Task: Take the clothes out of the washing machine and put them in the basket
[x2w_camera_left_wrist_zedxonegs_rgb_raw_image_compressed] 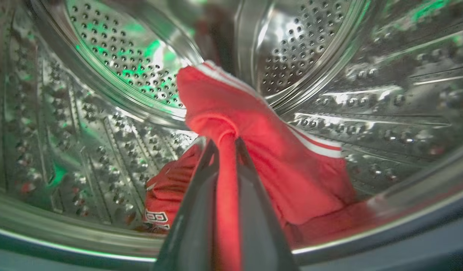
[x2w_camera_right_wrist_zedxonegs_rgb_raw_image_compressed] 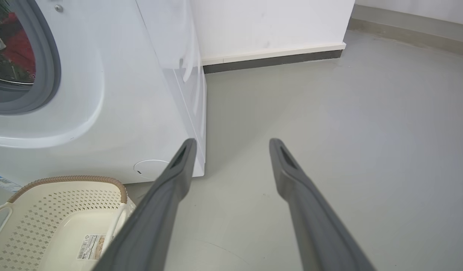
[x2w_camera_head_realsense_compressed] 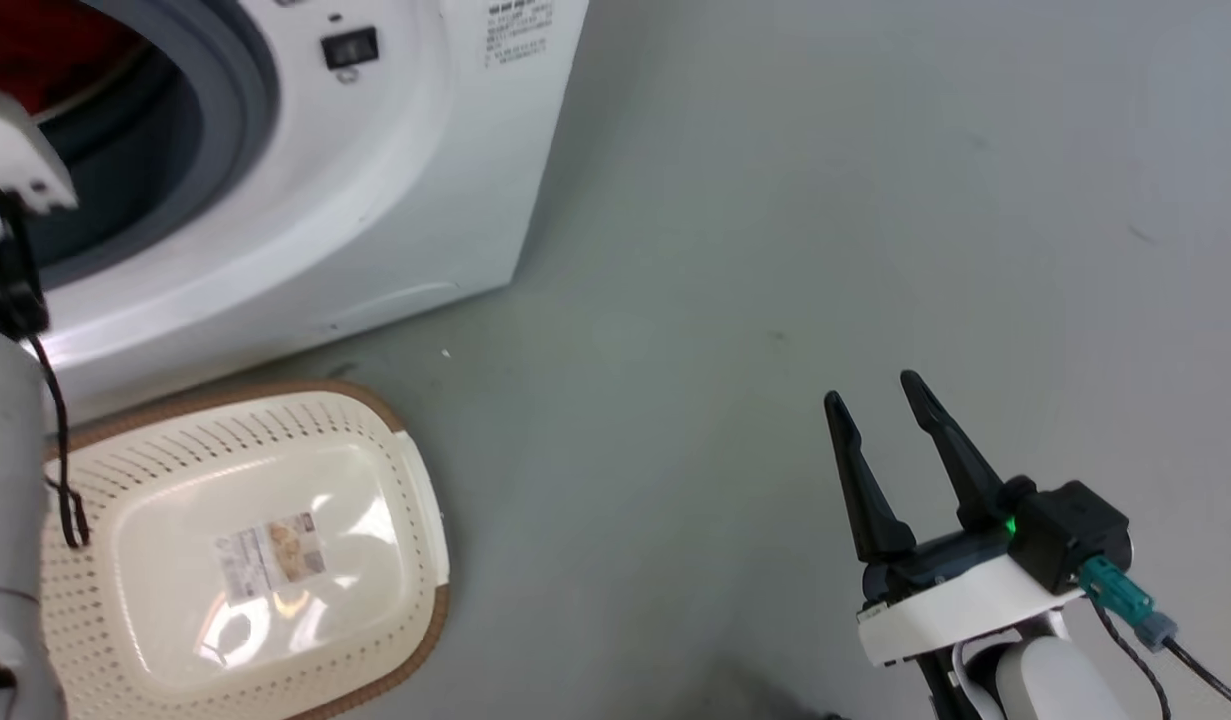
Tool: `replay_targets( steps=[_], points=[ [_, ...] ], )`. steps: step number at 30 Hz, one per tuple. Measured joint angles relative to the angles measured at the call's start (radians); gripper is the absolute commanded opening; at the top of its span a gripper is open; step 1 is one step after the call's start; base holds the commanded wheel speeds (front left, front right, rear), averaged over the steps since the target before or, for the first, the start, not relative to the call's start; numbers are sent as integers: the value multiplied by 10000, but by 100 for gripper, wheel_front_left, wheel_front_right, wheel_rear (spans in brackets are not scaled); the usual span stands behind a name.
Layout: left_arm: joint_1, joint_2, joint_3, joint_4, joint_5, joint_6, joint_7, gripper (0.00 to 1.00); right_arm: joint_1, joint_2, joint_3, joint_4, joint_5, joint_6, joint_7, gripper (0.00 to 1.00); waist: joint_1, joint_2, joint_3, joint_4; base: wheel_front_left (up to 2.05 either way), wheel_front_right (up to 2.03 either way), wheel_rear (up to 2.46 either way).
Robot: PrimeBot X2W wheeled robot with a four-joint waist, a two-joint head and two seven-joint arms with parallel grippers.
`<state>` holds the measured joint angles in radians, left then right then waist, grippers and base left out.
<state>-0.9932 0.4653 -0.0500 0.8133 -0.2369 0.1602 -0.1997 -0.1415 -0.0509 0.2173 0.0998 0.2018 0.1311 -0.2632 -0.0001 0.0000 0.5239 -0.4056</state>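
Observation:
Inside the steel drum [x2w_camera_left_wrist_zedxonegs_rgb_raw_image_compressed: 114, 56] of the white washing machine [x2w_camera_head_realsense_compressed: 395, 200], my left gripper [x2w_camera_left_wrist_zedxonegs_rgb_raw_image_compressed: 226, 145] is shut on a fold of the red clothes [x2w_camera_left_wrist_zedxonegs_rgb_raw_image_compressed: 254, 143], lifting it. More red fabric with white lettering [x2w_camera_left_wrist_zedxonegs_rgb_raw_image_compressed: 163, 203] lies on the drum floor. Red cloth [x2w_camera_head_realsense_compressed: 35, 45] shows through the porthole in the head view, and red cloth [x2w_camera_right_wrist_zedxonegs_rgb_raw_image_compressed: 18, 49] shows through it in the right wrist view. The cream basket [x2w_camera_head_realsense_compressed: 175, 450] sits on the floor before the machine, holding only its label. My right gripper [x2w_camera_head_realsense_compressed: 880, 395] hovers open over bare floor, right of the basket [x2w_camera_right_wrist_zedxonegs_rgb_raw_image_compressed: 47, 195].
My left forearm [x2w_camera_head_realsense_compressed: 5, 480] rises along the head view's left edge toward the grey gasket [x2w_camera_head_realsense_compressed: 245, 90]. A white wall with a dark skirting [x2w_camera_right_wrist_zedxonegs_rgb_raw_image_compressed: 272, 60] stands behind the machine. Grey floor [x2w_camera_head_realsense_compressed: 825, 200] spreads to the right.

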Motion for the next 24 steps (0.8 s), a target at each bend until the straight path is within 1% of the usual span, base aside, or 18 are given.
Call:
replay_targets(
  steps=[3,6,12,22,24],
  points=[
    [507,-313,146,171,-242,-132,-449,0,231,2,-198,54,-109,0,50,100,0,0,-587,181,0,0,0],
    [1011,-577,257,109,-359,-270,-591,0,496,-2,-372,81,-230,0,219,100,-1,0,-1129,403,0,0,0],
    [2461,-1162,694,-1463,-291,-332,-604,0,882,4,-531,-75,-364,0,481,100,-1,0,-2050,926,0,0,0],
    [5002,-2056,1093,-3223,-2,-905,-616,0,1566,0,-825,-512,-447,0,882,100,-2,0,-3420,1667,0,0,0],
    [5370,-2257,1151,-3574,44,-966,-619,0,1711,2,-911,-600,-451,0,940,100,-3,0,-3648,1821,0,0,0]
  ],
)
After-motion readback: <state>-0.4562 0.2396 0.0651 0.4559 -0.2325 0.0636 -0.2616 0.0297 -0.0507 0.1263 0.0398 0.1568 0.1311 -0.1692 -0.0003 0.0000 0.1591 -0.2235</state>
